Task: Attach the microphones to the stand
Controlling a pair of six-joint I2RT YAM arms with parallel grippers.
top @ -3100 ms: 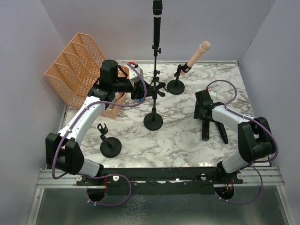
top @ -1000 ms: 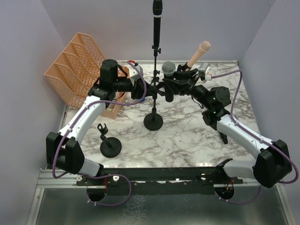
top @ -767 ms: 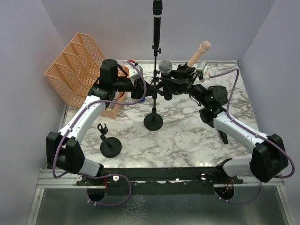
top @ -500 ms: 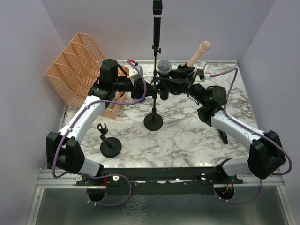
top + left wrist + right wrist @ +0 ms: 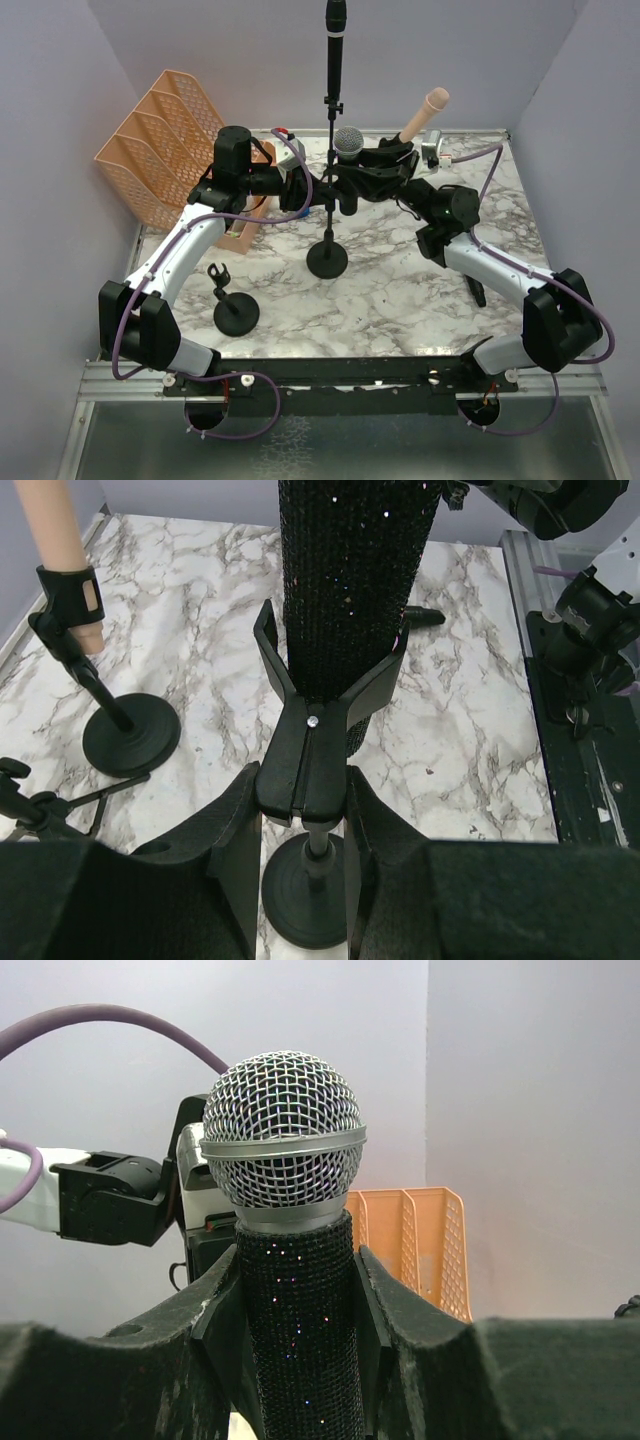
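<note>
Two pincers meet at the middle stand (image 5: 327, 260) in the overhead view. Your left pincer (image 5: 312, 190) is clenched on its clip (image 5: 331, 186). Your right pincer (image 5: 365, 181) grasps the silver-headed microphone (image 5: 347, 143), head just above it.

Left wrist view: your left pincer (image 5: 305, 805) squeezes the clip (image 5: 310, 760). The silver-headed microphone (image 5: 350, 580) sits in its fork directly ahead. A pink microphone (image 5: 50, 530) stands ahead to the left.

Right wrist view: your right pincer (image 5: 300, 1305) grips the silver-headed microphone (image 5: 283, 1140) by its glittery black body, with the mesh head above the fingers.
</note>
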